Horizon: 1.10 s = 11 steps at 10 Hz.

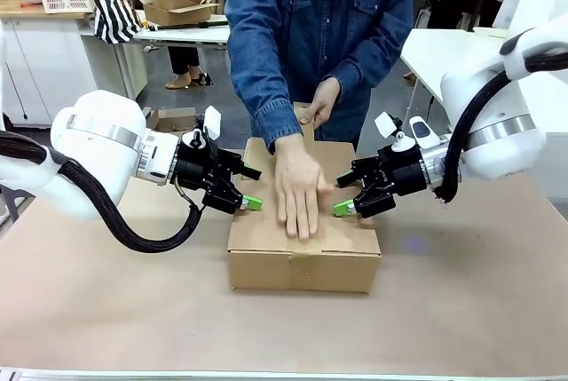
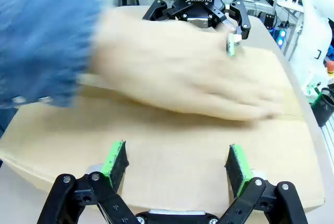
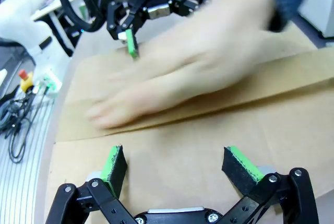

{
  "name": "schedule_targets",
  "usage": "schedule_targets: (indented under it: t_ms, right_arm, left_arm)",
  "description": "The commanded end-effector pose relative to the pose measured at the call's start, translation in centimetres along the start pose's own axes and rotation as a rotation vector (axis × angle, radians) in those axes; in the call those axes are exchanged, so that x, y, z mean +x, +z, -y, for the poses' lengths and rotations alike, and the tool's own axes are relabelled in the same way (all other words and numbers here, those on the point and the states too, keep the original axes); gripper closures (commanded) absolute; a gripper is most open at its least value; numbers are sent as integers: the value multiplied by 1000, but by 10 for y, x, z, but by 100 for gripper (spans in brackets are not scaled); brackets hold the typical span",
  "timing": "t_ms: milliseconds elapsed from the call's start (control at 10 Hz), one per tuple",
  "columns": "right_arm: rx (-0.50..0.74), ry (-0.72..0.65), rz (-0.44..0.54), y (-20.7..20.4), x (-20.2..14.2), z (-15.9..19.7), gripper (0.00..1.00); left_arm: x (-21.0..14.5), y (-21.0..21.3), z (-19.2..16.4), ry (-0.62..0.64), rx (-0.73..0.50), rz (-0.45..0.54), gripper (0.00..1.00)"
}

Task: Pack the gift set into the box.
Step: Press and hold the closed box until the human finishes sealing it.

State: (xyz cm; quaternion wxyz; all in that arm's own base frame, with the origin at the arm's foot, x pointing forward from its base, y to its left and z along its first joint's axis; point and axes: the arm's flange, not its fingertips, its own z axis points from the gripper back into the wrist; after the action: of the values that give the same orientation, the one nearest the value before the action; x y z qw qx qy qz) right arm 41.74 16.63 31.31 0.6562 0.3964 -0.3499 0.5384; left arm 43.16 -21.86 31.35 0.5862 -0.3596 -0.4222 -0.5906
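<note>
You're looking at a plain brown corrugated cardboard box (image 1: 302, 243), matt and dry-looking w/ a faint centre seam on top, sitting on a smooth matt tan table (image 1: 106, 310) surface. Both arms have glossy white plastic shells w/ a brushed-metal ring at the wrist; left gripper (image 1: 251, 202) and right gripper (image 1: 343, 208) are matt black, w/ green rubbery-looking pads (image 2: 114, 158). Person's sleeve (image 1: 266, 88) is blue denim cloth, soft and matt.

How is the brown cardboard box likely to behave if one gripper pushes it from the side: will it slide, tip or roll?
The box would probably slide, not tip: it sits low and wide on the table. It cannot roll, being flat-sided. Its closed flaps look thin and may flex, since a person's hand presses on them.
</note>
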Motion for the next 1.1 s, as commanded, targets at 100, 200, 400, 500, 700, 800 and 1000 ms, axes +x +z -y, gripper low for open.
schedule_targets:
  t_ms: [100,200,400,500,700,800,1000]
  right_arm:
    - [-4,-4,-12,1,-4,-4,0]
    - [-4,-4,-12,1,-4,-4,0]
    - [-4,-4,-12,1,-4,-4,0]
    - [-4,-4,-12,1,-4,-4,0]
    - [-4,-4,-12,1,-4,-4,0]
    - [-4,-4,-12,1,-4,-4,0]
    - [-4,-4,-12,1,-4,-4,0]
  left_arm:
    - [-1,0,1,-1,2,-2,0]
    - [-1,0,1,-1,2,-2,0]
    - [-1,0,1,-1,2,-2,0]
    - [-1,0,1,-1,2,-2,0]
    - [-1,0,1,-1,2,-2,0]
    - [-1,0,1,-1,2,-2,0]
    - [-1,0,1,-1,2,-2,0]
